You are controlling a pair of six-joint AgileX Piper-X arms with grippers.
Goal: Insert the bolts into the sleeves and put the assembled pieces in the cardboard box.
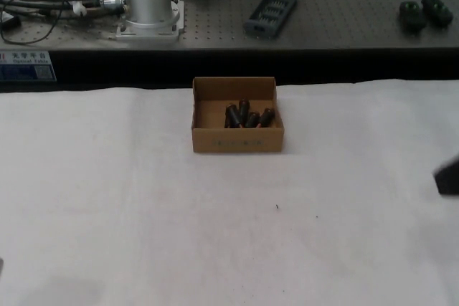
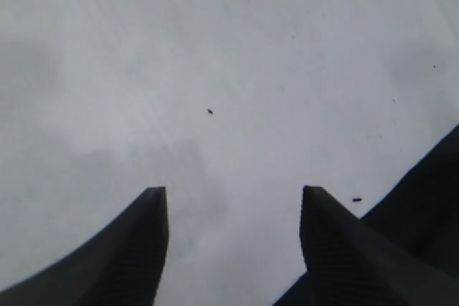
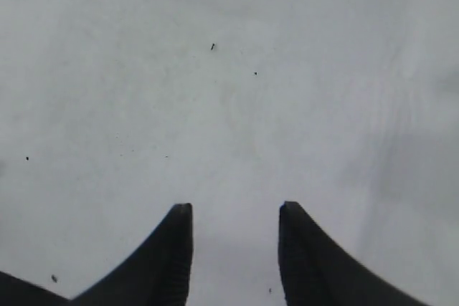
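A small cardboard box (image 1: 237, 138) stands near the back middle of the white cloth. Several dark assembled bolt-and-sleeve pieces (image 1: 248, 115) lie inside it, bunched toward its right half. My left gripper (image 2: 233, 206) hangs open over bare white cloth with nothing between its fingers. My right gripper (image 3: 235, 220) is open too, also over bare cloth and holding nothing. A dark piece of an arm (image 1: 448, 175) pokes in at the right edge of the high view, well away from the box.
Behind the cloth runs a dark perforated bench with a metal post base (image 1: 148, 5), cables, a flat dark tray (image 1: 271, 10) and two dark green parts (image 1: 425, 13). The white cloth (image 1: 143, 213) spreads wide in front of and beside the box.
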